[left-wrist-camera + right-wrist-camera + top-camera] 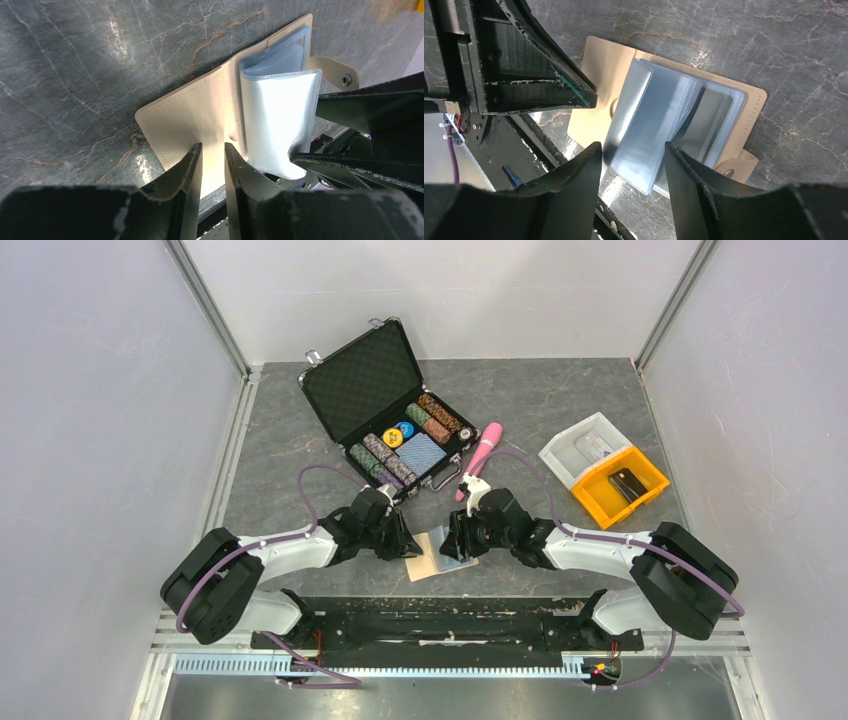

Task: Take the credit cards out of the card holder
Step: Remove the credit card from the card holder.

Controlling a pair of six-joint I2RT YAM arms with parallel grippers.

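Card holder (425, 565) lies opened flat on the grey desk (560, 390), close to the near edge and about mid-width, right btwn the two arms. Its tan cover is spread to the left side and its snap tab (335, 72) sticks out on the right. Clear pockets (277, 120) fan up from the spine like pages, and the credit cards (704, 120) sit inside them. One dark-faced card shows through the plastic; the others read silvery-blue w/ glare, hard to separate. Left gripper (213, 162) comes down on the bare tan cover. Its jaws are parted by only a narrow slit w/ nothing caught in it, and the tips are at or on the cover; can't tell how hard they press. Right gripper (633, 160) has its jaws spread wider, one on each side of a raised pocket leaf. The leaf bows a bit and touches at least one finger, but I can't tell if it's actually squeezed or just straddled. Toward the far edge, approx centre, a black chip case (365, 380) stands open w/ stacks of chips in its tray. A pink tool (480, 455) lies just right of it. Near the right edge sit a white bin (585, 450) and an orange bin (640, 495), touching each other.
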